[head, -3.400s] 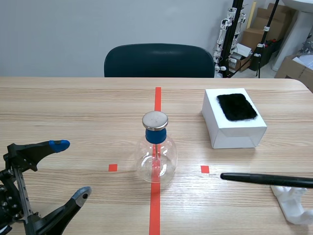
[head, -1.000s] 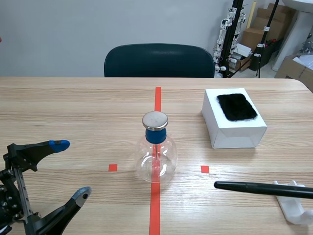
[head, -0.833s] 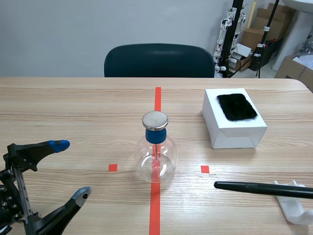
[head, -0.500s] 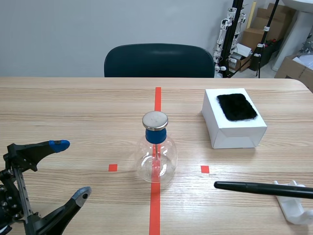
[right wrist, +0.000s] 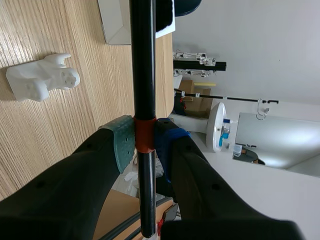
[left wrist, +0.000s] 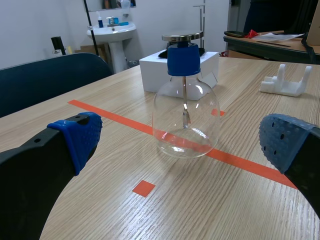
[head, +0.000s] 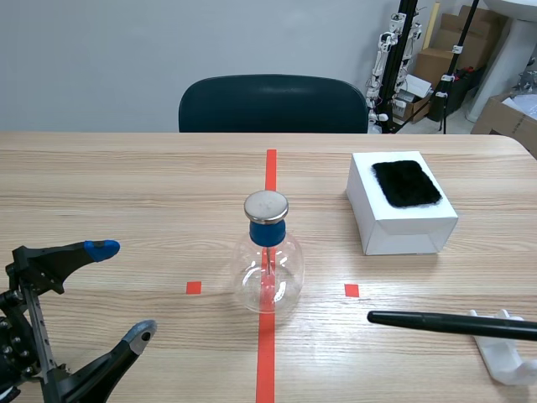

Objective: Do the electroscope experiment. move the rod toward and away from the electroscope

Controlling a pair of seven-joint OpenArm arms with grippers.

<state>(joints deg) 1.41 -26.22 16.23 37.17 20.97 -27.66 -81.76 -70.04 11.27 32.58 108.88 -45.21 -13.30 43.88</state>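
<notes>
Rod [head: 445,322] clamped in the right jaws, its tip well short of the electroscope [head: 267,256], which stands ahead of the wide-open left jaws. Away phase, I judge; next, sweep the tip toward its top without touching.

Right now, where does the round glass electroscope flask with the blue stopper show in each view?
Scene view: the glass electroscope flask stands mid-table on the red tape line.
Left wrist view: the flask stands on that line, before the white box.
Right wrist view: not in it.
Shared landmark: the white box.
</notes>
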